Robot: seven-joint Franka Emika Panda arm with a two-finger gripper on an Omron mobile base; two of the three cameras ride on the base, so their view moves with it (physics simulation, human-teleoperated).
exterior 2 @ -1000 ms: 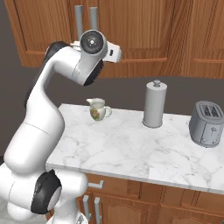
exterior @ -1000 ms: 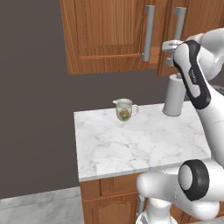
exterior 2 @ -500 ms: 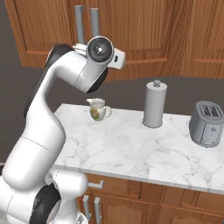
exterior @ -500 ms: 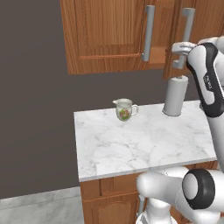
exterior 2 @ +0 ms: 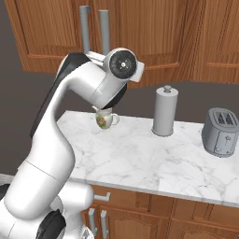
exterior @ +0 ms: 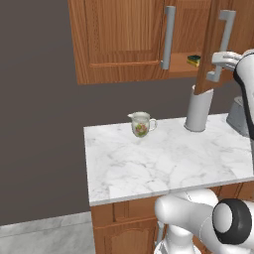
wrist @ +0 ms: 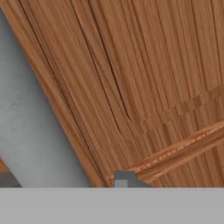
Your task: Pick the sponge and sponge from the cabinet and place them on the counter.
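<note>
The cabinet's (exterior: 124,39) right door (exterior: 211,30) stands swung partly out. In the gap behind it, a yellow sponge (exterior: 194,60) with a dark green top lies on the wooden shelf. My gripper (exterior: 217,60) is at that door's grey bar handle (exterior: 222,44). In the hand view the handle (wrist: 26,131) runs between my fingertips (wrist: 124,179), and my gripper (wrist: 65,179) stands open with a small gap beside the bar. The white marble counter (exterior: 163,163) lies below.
A floral jug (exterior: 141,123) stands at the counter's back left, a paper towel roll (exterior: 199,106) under the open door, a toaster (exterior: 243,115) further right. The left door's handle (exterior: 168,37) hangs beside the gap. My arm (exterior 2: 93,88) hides the cabinet's middle in the right base view.
The right door has swung further out with my hand pulling right, uncovering the sponge on the shelf. My jaws have parted from their grip on the handle.
</note>
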